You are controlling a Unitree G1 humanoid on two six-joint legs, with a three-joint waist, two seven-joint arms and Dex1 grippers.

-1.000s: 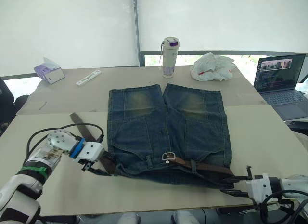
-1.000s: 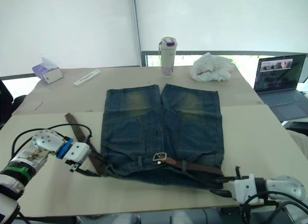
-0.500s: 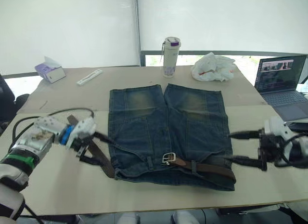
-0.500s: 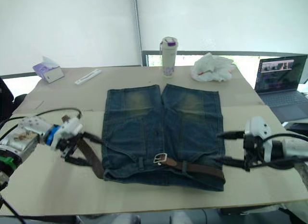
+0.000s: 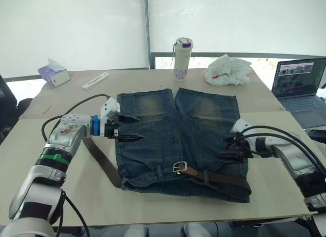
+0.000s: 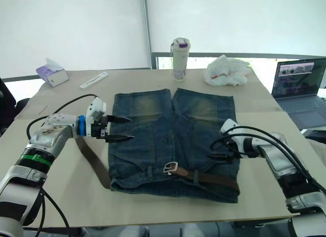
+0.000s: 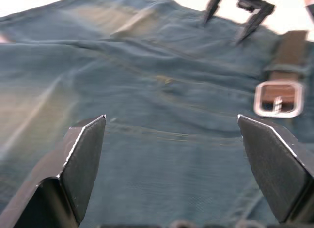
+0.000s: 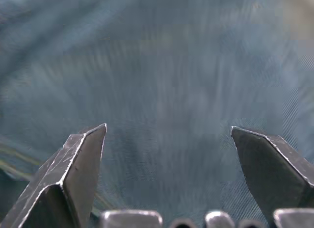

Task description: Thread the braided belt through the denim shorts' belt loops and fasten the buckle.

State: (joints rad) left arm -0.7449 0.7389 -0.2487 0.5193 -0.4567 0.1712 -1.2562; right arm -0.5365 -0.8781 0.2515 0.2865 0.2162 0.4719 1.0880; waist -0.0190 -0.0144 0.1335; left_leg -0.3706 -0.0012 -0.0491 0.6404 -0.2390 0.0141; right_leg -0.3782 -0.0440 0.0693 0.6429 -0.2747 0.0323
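The denim shorts [image 5: 168, 130] lie flat in the middle of the table, waistband toward me. The braided belt [image 5: 226, 179] runs along the waistband under belt loops [image 5: 205, 175], and its loose brown end [image 5: 101, 159] trails onto the table at the left. The silver buckle [image 5: 178, 167] rests near the waistband's middle and also shows in the left wrist view as the buckle [image 7: 277, 98]. My left gripper [image 5: 140, 128] hovers open over the shorts' left leg, holding nothing. My right gripper [image 5: 223, 148] is open over the shorts' right side, just above the belt.
At the back stand a white bottle with a purple lid [image 5: 182, 58], a crumpled white bag [image 5: 226, 70], a tissue box [image 5: 53, 74] and a flat white strip [image 5: 94, 81]. An open laptop [image 5: 300, 89] sits at the right edge.
Both arms have swung from the table's front corners inward over the shorts. The left gripper has moved away from the belt's loose end, which now lies on the table.
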